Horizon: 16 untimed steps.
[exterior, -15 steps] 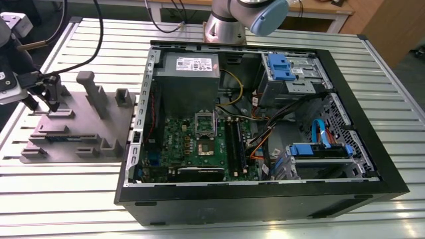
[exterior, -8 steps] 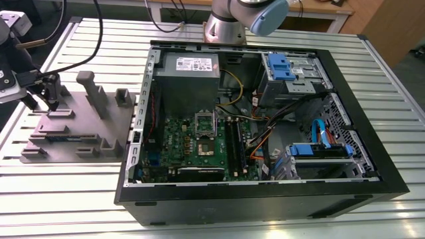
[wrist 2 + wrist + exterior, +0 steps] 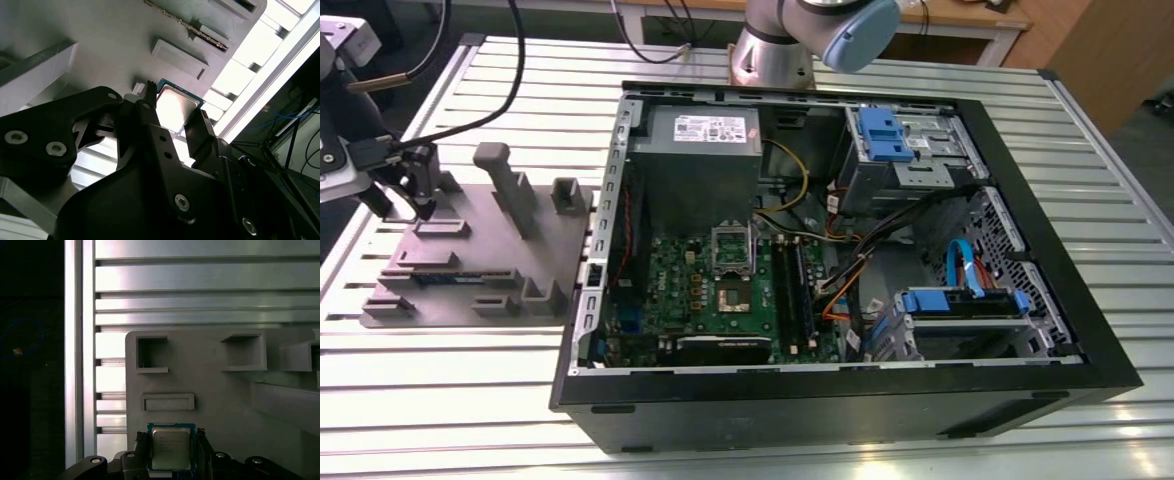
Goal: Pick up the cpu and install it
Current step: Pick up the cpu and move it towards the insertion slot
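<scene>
Where the cpu (image 3: 171,449) is: held in the gripper above the grey tray (image 3: 215,390), silver top up, near one edge of the tray
Gripper (image 3: 171,440): drawn in to the cpu's width, with a dark finger (image 3: 141,446) against each of two opposite sides of the chip in both wrist views
Tray position: on the slatted metal table (image 3: 454,400), at the exterior view's left, just beside the open computer case (image 3: 854,405)
Arm: low over the tray's far end in the exterior view
Socket (image 3: 731,268): on the motherboard inside the case, well apart from the gripper
</scene>
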Tool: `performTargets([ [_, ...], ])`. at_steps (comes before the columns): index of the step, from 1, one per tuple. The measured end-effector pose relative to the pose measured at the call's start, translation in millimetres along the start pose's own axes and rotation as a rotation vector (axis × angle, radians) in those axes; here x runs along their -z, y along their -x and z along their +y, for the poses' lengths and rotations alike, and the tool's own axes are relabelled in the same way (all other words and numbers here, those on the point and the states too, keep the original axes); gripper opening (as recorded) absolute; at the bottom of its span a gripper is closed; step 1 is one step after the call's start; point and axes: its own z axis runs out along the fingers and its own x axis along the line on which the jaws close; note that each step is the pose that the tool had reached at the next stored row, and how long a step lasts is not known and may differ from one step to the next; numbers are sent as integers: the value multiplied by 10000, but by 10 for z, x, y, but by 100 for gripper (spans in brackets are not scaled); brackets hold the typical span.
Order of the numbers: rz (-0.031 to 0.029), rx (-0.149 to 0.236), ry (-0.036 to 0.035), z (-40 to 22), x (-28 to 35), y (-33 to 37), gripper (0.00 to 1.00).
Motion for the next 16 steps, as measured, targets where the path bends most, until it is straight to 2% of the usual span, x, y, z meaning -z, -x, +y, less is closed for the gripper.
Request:
performTargets([
  [5, -1, -4, 0, 2, 42, 0, 47],
  [16, -1, -4, 0, 2, 44, 0, 47],
])
